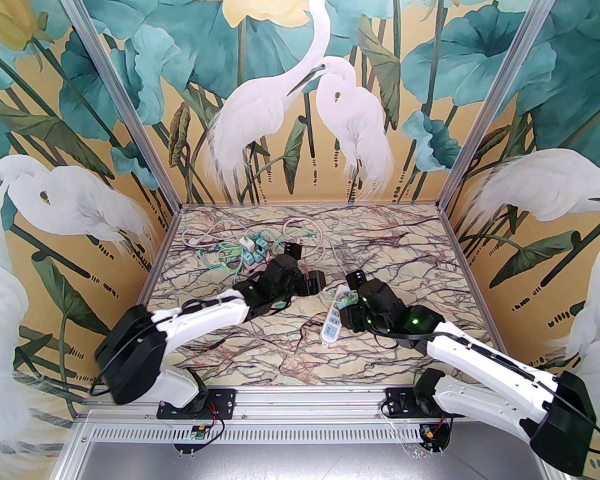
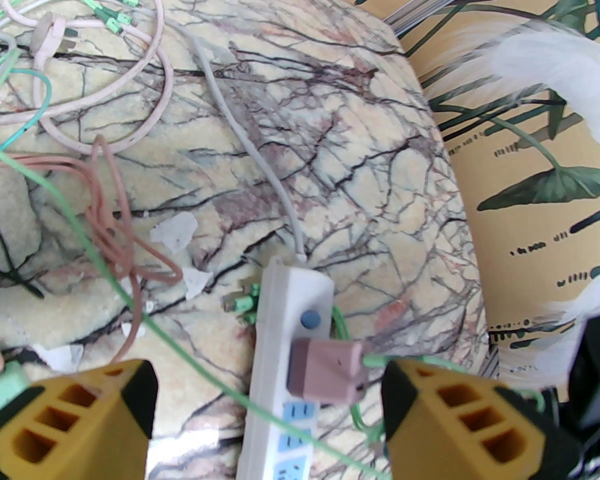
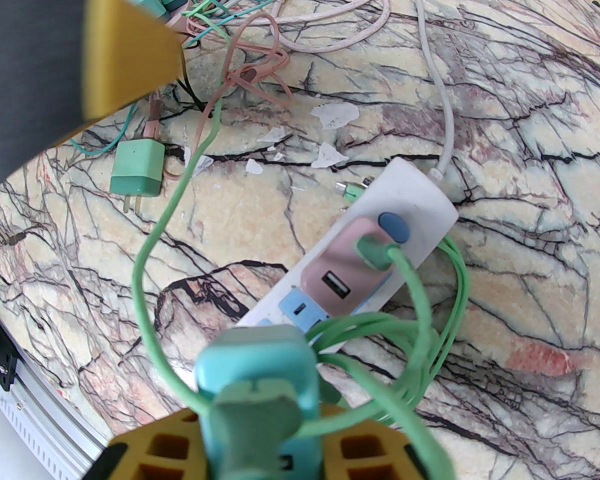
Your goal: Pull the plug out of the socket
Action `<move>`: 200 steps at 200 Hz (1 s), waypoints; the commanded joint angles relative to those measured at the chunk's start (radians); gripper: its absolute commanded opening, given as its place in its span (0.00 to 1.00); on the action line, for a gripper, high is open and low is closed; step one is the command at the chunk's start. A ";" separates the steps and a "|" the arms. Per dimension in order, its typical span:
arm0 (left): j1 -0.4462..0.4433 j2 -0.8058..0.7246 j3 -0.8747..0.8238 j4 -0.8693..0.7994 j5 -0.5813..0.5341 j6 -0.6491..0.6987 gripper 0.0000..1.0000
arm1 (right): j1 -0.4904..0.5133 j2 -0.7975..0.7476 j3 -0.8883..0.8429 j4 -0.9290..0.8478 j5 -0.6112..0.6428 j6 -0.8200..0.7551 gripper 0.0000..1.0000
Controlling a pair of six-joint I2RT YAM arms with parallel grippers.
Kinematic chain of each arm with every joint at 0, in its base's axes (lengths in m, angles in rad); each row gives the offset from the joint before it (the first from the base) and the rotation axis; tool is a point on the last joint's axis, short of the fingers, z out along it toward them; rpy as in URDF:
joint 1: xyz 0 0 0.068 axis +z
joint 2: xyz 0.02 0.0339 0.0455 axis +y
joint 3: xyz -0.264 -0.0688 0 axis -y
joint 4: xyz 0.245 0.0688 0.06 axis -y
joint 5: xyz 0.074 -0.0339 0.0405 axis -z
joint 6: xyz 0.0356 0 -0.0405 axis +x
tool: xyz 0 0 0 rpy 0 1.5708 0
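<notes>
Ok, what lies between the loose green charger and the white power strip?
Right wrist view: a green cable crosses the marble there; small white flakes lie nearby.

In the top view the right arm's wrist covers part of the power strip (image 1: pixel 328 329). The heap of cables (image 1: pixel 240 253) behind it is too small to follow any single cable. The left arm's shoulder (image 1: pixel 130 355) looks smeared. In the left wrist view the bottom edge cuts off the strip's near end, and a green plug (image 2: pixel 0 380) is cut by the left edge. In the right wrist view the teal plug (image 3: pixel 255 368) between the right jaws hides the strip's near end. Its own prongs are hidden, so I cannot tell if they sit in a socket.
</notes>
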 commanded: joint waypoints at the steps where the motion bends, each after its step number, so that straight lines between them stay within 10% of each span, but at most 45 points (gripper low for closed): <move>1: 0.004 -0.062 -0.050 0.000 0.017 -0.022 0.79 | -0.009 0.046 0.031 0.005 -0.068 -0.025 0.27; 169: 0.031 -0.537 -0.250 -0.242 -0.279 -0.045 0.82 | 0.257 0.663 0.377 0.088 -0.033 0.036 0.33; 200: 0.030 -0.535 -0.246 -0.258 -0.275 -0.048 0.82 | 0.259 0.668 0.396 0.083 -0.016 0.031 0.55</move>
